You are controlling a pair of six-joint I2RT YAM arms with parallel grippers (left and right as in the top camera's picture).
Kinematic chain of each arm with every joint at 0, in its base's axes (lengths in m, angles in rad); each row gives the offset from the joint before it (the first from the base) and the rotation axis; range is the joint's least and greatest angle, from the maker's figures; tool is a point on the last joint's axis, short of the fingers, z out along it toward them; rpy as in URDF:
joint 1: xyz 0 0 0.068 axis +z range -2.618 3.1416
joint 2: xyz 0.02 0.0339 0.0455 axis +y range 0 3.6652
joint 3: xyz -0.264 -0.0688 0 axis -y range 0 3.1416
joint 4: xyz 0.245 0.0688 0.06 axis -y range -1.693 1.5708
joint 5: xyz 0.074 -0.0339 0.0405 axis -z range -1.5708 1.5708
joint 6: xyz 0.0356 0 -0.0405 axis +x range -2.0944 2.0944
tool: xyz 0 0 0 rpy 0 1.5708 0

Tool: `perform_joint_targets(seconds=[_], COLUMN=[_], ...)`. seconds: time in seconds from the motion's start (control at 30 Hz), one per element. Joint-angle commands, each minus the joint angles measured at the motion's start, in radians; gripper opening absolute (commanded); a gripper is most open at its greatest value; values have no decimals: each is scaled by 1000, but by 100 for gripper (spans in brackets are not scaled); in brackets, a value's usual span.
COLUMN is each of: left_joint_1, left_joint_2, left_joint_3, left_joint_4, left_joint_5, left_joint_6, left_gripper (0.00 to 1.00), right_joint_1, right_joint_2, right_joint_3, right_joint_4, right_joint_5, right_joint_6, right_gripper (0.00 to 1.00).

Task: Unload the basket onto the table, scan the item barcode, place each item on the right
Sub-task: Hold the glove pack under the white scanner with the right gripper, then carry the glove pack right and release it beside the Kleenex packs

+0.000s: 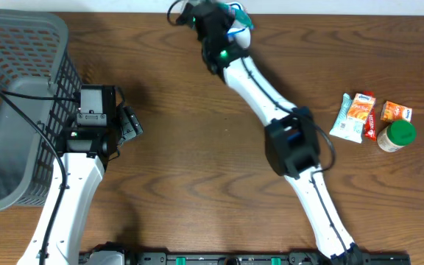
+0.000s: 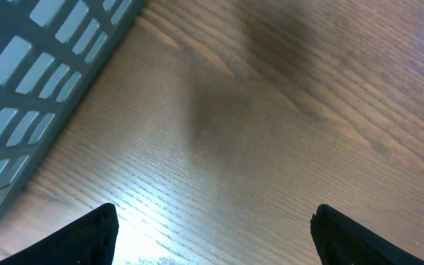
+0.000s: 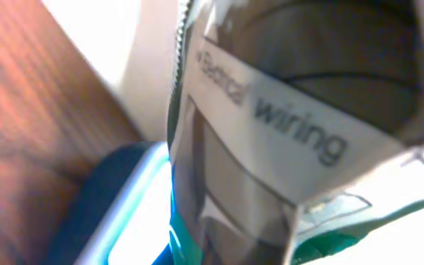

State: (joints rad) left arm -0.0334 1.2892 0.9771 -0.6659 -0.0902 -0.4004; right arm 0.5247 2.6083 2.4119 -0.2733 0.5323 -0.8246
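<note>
Looking down from overhead, the right arm stretches way out to about 12 o'clock on the table, right at the far edge. The right gripper has its jaws pressed together, and a white-and-teal package sits at its tip, so it looks pinched on that. The right wrist cam is basically all package: clear wrapping with a white label strip reading "Electrical wiring", teal along the bottom. It's blurry and jammed up against the lens, and I can't spot any barcode from this angle. There's also something blue with a white edge at about 7 o'clock in that view, no idea what it is.

The left gripper hangs over at 9 o'clock, jaws spread wide with nothing between them, just bare wood under it. The gray basket is just beside it, further toward 9.

Over at 3 o'clock there's a little cluster, well apart from both grippers: a tissue pack, an orange packet, an orange box and a green-lidded jar.
</note>
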Motion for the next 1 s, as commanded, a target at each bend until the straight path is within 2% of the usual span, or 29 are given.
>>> perform_joint_targets(seconds=[0.0,0.07,0.17,0.27,0.3,0.33,0.37,0.47,0.53,0.6,0.83,0.87,0.9,0.93,0.97], left_joint_1=[4,4,4,4,4,4,4,4,4,4,4,4,4,4,4], left_joint_2=[3,3,3,3,3,3,3,3,3,3,3,3,3,3,3], left_joint_3=[1,1,1,1,1,1,1,1,1,1,1,1,1,1,1], left_joint_4=[1,1,1,1,1,1,1,1,1,1,1,1,1,1,1], left_joint_5=[-8,-8,-8,-8,-8,-8,-8,-8,-8,-8,-8,-8,-8,-8,-8], left_joint_6=[-13,-13,-13,-13,-13,-13,-13,-13,-13,-13,-13,-13,-13,-13,-13], left_gripper=[85,85,85,85,85,85,85,85,85,85,85,85,85,85,85], right_joint_1=[-13,-27,-65,-130,-164,-187,-247,-343,-400,-451,-580,-602,-609,-617,-623], right_joint_2=[-244,-329,-430,-489,-496,-498,-492,-467,-459,-457,-457,-457,-457,-457,-457], right_joint_3=[16,16,16,16,16,16,13,-20,-83,-182,-515,-557,-564,-564,-563], right_joint_4=[-116,-268,-502,-738,-830,-889,-1034,-1213,-1262,-1241,-988,-936,-925,-917,-906], right_joint_5=[-36,-92,-234,-367,-407,-432,-498,-615,-657,-661,-663,-665,-665,-665,-665], right_joint_6=[211,309,437,547,581,602,631,637,637,637,726,727,727,726,726], right_gripper=[1,1,15,12,1,1,1,1,1,1,1,13,42,68,82])
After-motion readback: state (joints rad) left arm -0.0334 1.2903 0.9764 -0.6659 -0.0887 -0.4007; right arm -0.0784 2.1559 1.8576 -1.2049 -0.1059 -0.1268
